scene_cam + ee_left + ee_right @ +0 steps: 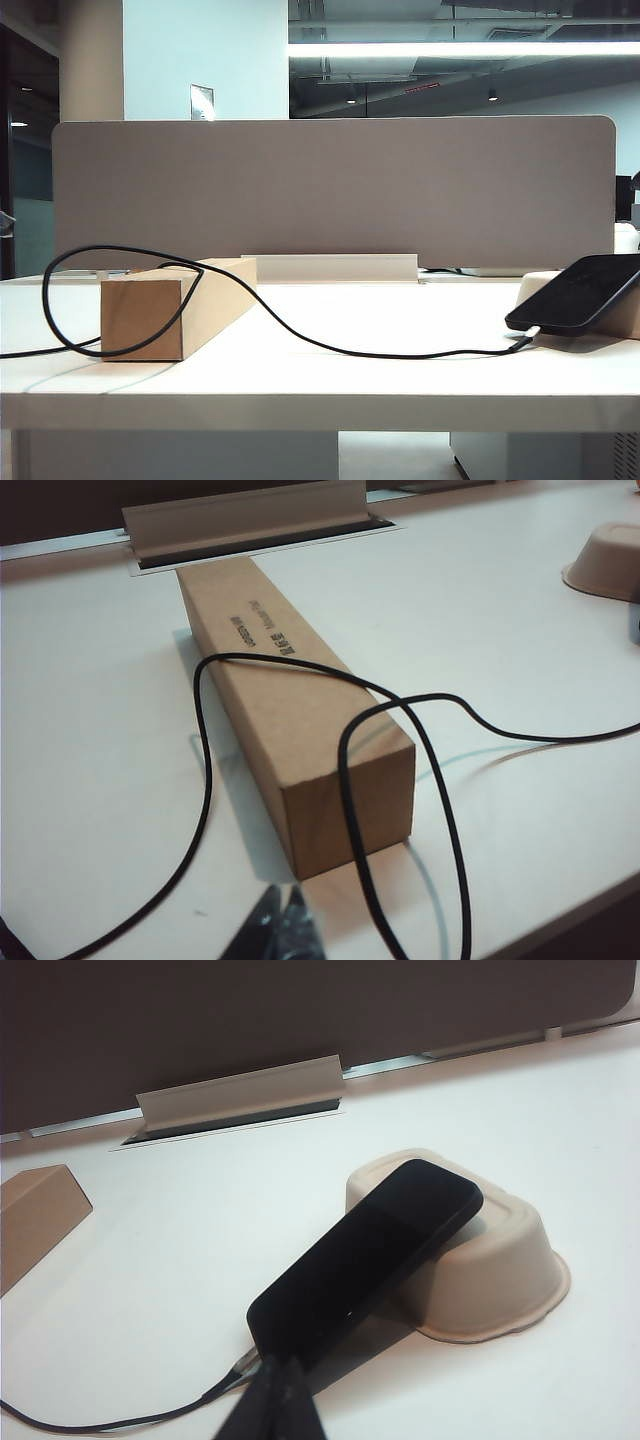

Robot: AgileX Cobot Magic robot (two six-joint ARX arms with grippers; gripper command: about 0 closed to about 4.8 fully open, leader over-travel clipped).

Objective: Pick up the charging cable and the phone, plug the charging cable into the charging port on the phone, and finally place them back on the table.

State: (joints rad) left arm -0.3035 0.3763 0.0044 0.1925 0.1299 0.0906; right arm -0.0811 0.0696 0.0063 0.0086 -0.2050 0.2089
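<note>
The phone [585,290] [370,1255], a glossy black slab, leans with its upper end on a cream moulded tray [500,1250] and its low short edge near the table [400,380]. The charging cable [300,338] [205,780] runs from the left, loops over the cardboard box [170,305] [290,710] and ends with its silvery plug tip [530,333] [255,1360] against that low edge. The charging port is hidden. My left gripper [283,905] hangs shut and empty just in front of the box's near end. My right gripper [283,1365] is shut and empty just before the phone's low edge. Neither gripper shows in the exterior view.
A grey-beige divider panel [330,185] closes off the back of the table. In front of it lies a raised metal cable-slot cover [330,267] [245,520] [240,1095]. The tray [610,560] stands at the far right.
</note>
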